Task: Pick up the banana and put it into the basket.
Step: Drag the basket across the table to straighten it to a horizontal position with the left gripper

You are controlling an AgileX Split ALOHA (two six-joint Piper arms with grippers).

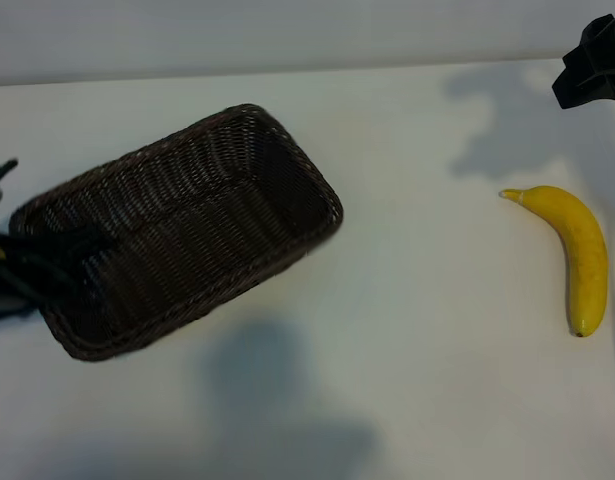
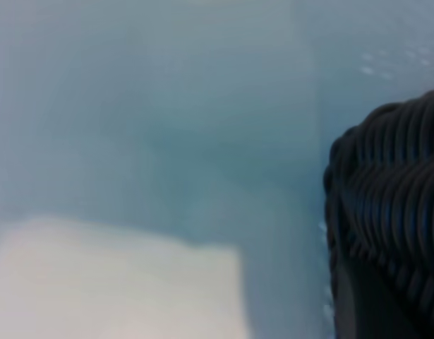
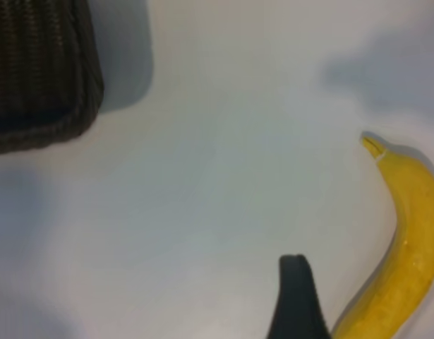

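The banana (image 1: 575,255) lies near the table's right edge, well apart from the basket (image 1: 177,230) at the left. The right gripper (image 3: 322,311) hangs beside it, jaws wide and empty. Firm, smooth, curved: best pinched mid-body. The left gripper at the basket's left end: grip unclear.

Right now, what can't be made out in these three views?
Left gripper: exterior view, cut by the left edge, dark against the basket; contact unclear.
Right arm: exterior view, cut by the top-right corner.
Banana: right wrist view, lower end cut by the edge.
Left wrist view: blurred; only a basket corner shows.
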